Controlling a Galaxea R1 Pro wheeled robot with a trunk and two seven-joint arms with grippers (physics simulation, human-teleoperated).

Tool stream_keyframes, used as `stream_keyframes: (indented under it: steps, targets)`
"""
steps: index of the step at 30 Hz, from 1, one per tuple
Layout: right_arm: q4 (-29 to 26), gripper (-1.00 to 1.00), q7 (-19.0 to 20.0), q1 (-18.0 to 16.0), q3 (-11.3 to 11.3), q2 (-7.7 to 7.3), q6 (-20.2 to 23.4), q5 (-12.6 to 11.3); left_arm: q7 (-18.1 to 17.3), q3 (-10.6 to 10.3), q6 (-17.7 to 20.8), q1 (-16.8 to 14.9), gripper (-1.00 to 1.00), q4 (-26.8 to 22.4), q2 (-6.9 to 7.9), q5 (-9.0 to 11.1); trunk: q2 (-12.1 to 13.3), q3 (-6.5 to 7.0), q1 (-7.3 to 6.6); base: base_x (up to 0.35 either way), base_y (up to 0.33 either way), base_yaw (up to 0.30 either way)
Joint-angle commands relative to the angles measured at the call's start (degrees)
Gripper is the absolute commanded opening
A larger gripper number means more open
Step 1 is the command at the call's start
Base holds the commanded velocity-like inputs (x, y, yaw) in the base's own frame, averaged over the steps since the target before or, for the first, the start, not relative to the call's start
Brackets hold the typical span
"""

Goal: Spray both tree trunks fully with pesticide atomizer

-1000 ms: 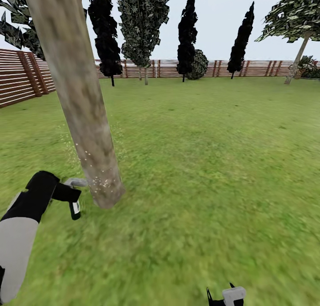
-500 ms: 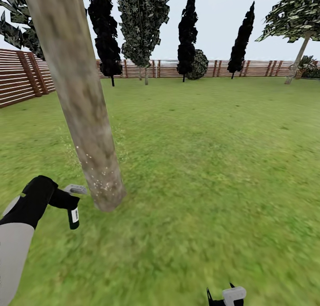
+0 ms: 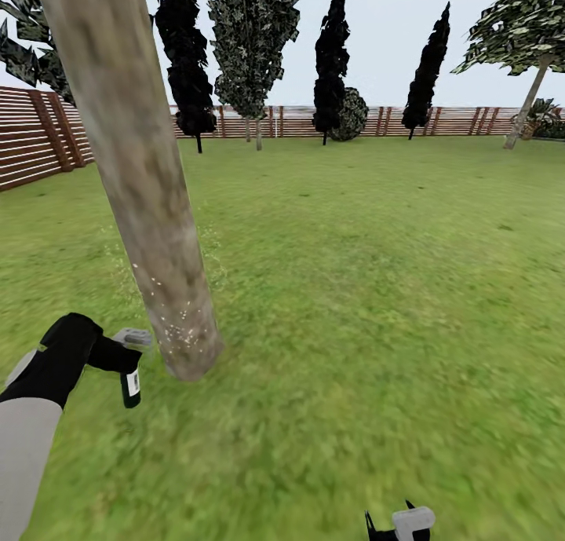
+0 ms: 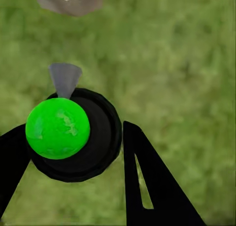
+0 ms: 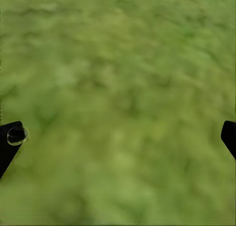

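Note:
My left gripper (image 3: 119,359) is shut on the pesticide atomizer (image 3: 130,381), a small black bottle with a grey head and a white label, held just left of the near tree's base. In the left wrist view the atomizer (image 4: 96,137) sits between the black fingers (image 4: 147,182), with a bright green ball on top and its grey nozzle toward the trunk foot (image 4: 69,0). The thick leaning tree trunk (image 3: 141,180) carries whitish pesticide specks (image 3: 176,317) low down. The second tree (image 3: 524,105) stands far right by the fence. My right gripper (image 3: 396,523) hangs open over grass (image 5: 118,137).
Green lawn (image 3: 377,290) stretches ahead to a brown slat fence (image 3: 39,137) on the left and back. Dark cypress-like trees (image 3: 331,54) and a round bush (image 3: 353,113) line the far fence.
My left arm has lowered the atomizer a little beside the trunk's base. The right gripper has stayed put.

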Motion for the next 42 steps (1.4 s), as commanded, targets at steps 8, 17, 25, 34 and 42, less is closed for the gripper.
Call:
stream_keyframes:
  steps: [8,17,25,34,42]
  targets:
    - [0.00,1.00,0.00,0.00,0.00,0.00,0.00,0.00,0.16,0.47,-0.31,-0.63,-1.00,-0.02,1.54,-0.07,0.00,-0.01,0.01,0.095,0.076,0.000]
    - [0.00,1.00,0.00,0.00,0.00,0.00,0.00,0.00,0.04,0.38,-0.52,-0.27,-1.00,0.43,2.81,0.39,0.00,-0.01,0.01,0.000,0.000,0.000]
    - [0.00,1.00,0.00,0.00,0.00,0.00,0.00,0.01,-1.90,-0.06,0.14,-3.77,-1.00,0.02,1.40,0.17,0.00,-0.01,0.01,-0.036,0.000,0.000]
    - [0.00,1.00,0.00,0.00,0.00,0.00,0.00,0.00,-1.94,-2.04,0.61,-9.59,-1.00,1.40,-0.19,0.38,0.00,-0.01,0.01,-0.325,0.000,0.000]
    - [0.00,1.00,0.00,0.00,0.00,0.00,0.00,0.02,-1.94,-2.65,0.80,-16.17,-1.00,5.14,0.16,0.31,0.00,-0.01,0.01,-0.024,0.000,0.000]
